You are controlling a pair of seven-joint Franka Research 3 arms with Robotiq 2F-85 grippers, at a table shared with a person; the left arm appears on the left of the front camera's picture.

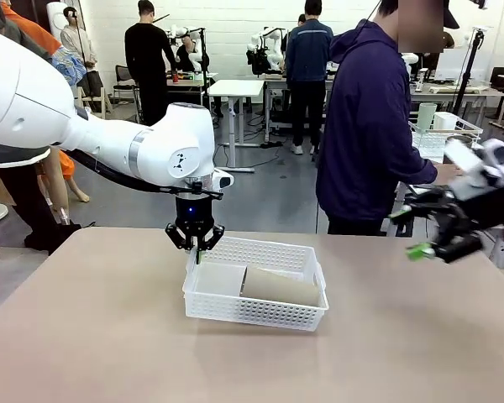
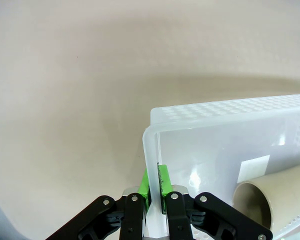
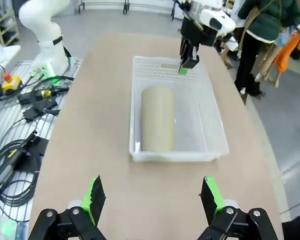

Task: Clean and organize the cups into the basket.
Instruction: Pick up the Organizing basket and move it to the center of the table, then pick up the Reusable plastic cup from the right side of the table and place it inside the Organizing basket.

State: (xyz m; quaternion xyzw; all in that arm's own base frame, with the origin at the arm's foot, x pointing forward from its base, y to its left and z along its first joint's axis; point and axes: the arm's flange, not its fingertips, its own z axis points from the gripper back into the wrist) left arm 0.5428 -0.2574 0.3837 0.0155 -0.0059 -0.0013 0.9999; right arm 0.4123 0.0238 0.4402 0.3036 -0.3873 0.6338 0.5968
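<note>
The left hand [image 1: 195, 245] is pressed together on the far-left rim of the basket [image 1: 260, 312], pinching the white wall between its green pads [image 2: 164, 186]. The basket sits at the centre of the front view on the tan surface [image 1: 84, 336]. One tan cup [image 1: 281, 287] lies on its side inside. The right hand [image 1: 410, 233] hovers at the right edge, spread wide and holding nothing.
</note>
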